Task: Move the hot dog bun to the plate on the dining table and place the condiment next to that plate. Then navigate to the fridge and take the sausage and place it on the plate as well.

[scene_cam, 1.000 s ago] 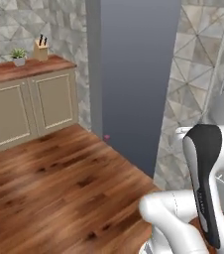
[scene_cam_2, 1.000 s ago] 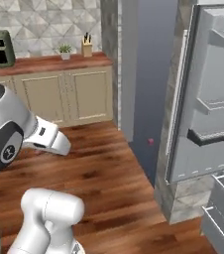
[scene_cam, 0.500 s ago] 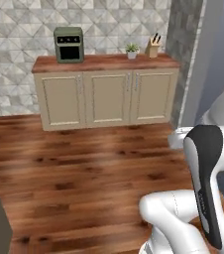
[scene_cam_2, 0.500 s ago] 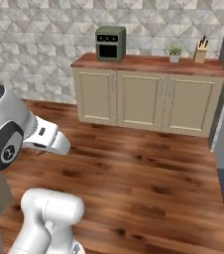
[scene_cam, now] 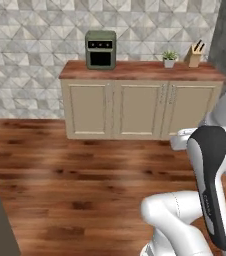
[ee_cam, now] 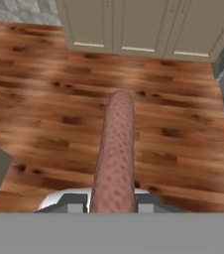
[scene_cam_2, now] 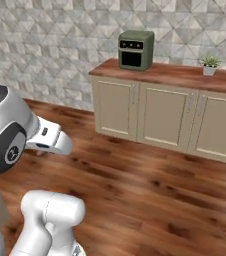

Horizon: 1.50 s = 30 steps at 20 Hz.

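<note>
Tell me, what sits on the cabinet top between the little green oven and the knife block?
A small potted plant, seen in the left base view, stands between the oven and the knife block, close beside the block.

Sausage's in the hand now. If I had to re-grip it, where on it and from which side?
Pinch the sausage across its narrow width near one end, as the gripper does now: it is a slender round cylinder, so the fingers should close from its two long sides, not end to end.

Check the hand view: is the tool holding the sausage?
Yes, the sausage sticks out lengthwise from between the tool fingers, above the wood floor.
</note>
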Tool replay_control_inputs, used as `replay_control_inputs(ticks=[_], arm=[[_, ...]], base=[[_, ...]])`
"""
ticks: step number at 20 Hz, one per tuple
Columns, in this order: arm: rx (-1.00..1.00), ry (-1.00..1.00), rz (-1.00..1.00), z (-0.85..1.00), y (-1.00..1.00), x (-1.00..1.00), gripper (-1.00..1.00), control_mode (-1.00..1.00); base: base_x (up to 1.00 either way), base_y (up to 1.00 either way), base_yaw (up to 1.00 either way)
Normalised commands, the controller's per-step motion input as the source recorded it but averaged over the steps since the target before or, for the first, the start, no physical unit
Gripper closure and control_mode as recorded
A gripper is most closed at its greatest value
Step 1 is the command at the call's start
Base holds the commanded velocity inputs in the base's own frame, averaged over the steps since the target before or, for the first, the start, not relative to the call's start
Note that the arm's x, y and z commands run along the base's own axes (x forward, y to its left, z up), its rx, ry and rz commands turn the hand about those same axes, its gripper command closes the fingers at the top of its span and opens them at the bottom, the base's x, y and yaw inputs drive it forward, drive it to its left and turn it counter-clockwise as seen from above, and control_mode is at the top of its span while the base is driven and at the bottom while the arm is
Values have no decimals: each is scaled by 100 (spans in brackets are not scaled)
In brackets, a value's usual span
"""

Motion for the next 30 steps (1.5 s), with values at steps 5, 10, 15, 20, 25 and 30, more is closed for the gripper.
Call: replay_control_inputs(ticks=[5, 10, 15, 20, 25, 30], arm=[[0, 0, 0, 0, 0, 0, 100, 100], [0, 0, 0, 0, 0, 0, 100, 100], [0, 0, 0, 0, 0, 0, 100, 100], [0, 0, 0, 0, 0, 0, 100, 100], [0, 0, 0, 0, 0, 0, 100, 100], [0, 0, 0, 0, 0, 0, 100, 100]], base=[[100, 0, 30], [100, 0, 54], [100, 0, 58], [100, -4, 58], [100, -10, 58], [100, -12, 59]])
